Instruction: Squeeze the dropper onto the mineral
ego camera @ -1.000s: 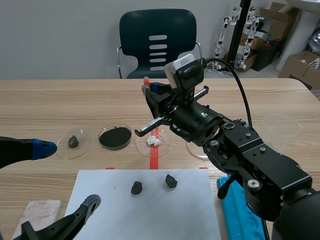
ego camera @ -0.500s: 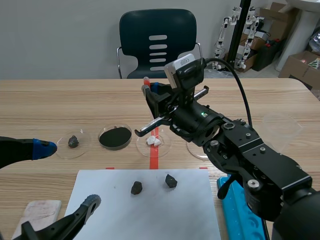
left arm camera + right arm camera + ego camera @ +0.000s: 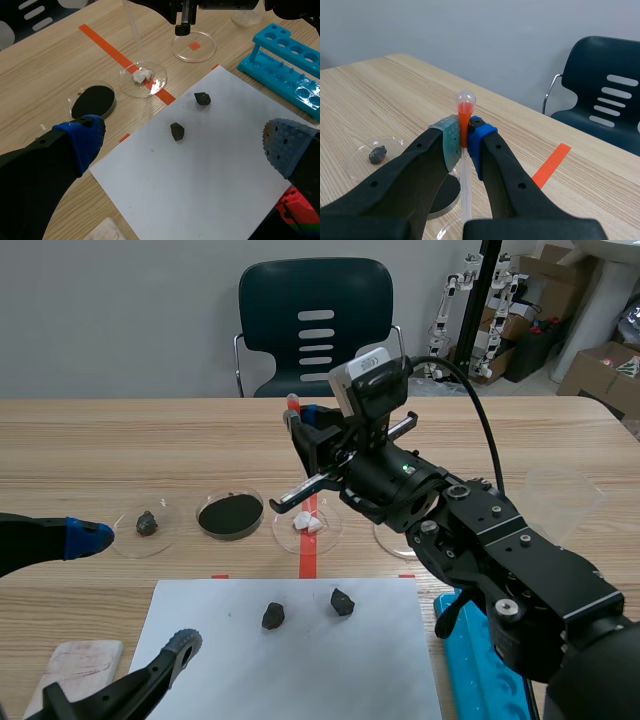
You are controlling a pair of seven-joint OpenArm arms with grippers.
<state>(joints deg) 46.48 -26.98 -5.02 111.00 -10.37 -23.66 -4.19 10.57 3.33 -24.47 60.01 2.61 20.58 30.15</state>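
Pinching: the right gripper (image 3: pixel 464 134) is closed on the dropper (image 3: pixel 465 107) just under its bulb, with the grey-green pad (image 3: pixel 449 139) on one side and the blue pad (image 3: pixel 479 134) on the other.
Dropper: it stands upright above the middle of the desk (image 3: pixel 90 455), with red liquid in the bulb. Its clear stem runs down toward the mineral's dish (image 3: pixel 161 85). I can't tell whether the tip touches anything.
Mineral: the mineral (image 3: pixel 141 76) is a few white lumps in that clear dish, which sits on the tape line at the middle of the desk.
Left gripper: the left gripper (image 3: pixel 140 590) has its fingers spread wide and nothing in them. It is well above the desk's near left part, by the paper's left side.
Powder dish: the powder dish (image 3: pixel 231 515) holds black powder and sits just beside the mineral's dish, toward the desk's left edge.
Stone dish: the stone dish (image 3: pixel 148 524) is further toward that edge and holds one small dark stone.
Fourth dish: the fourth dish (image 3: pixel 194 46) sits on the other side of the mineral's dish, over a tape square.
Paper: the white paper (image 3: pixel 300 670) lies at the desk's near edge. Two dark stones (image 3: pixel 273 615) lie on it near each other, not touching.
Rack: the blue rack (image 3: pixel 280 55) lies along the paper's right side.
Tile: the pale tile (image 3: pixel 75 665) lies near the desk's near left corner.
Chair: the dark chair (image 3: pixel 315 300) stands behind the desk's far edge.
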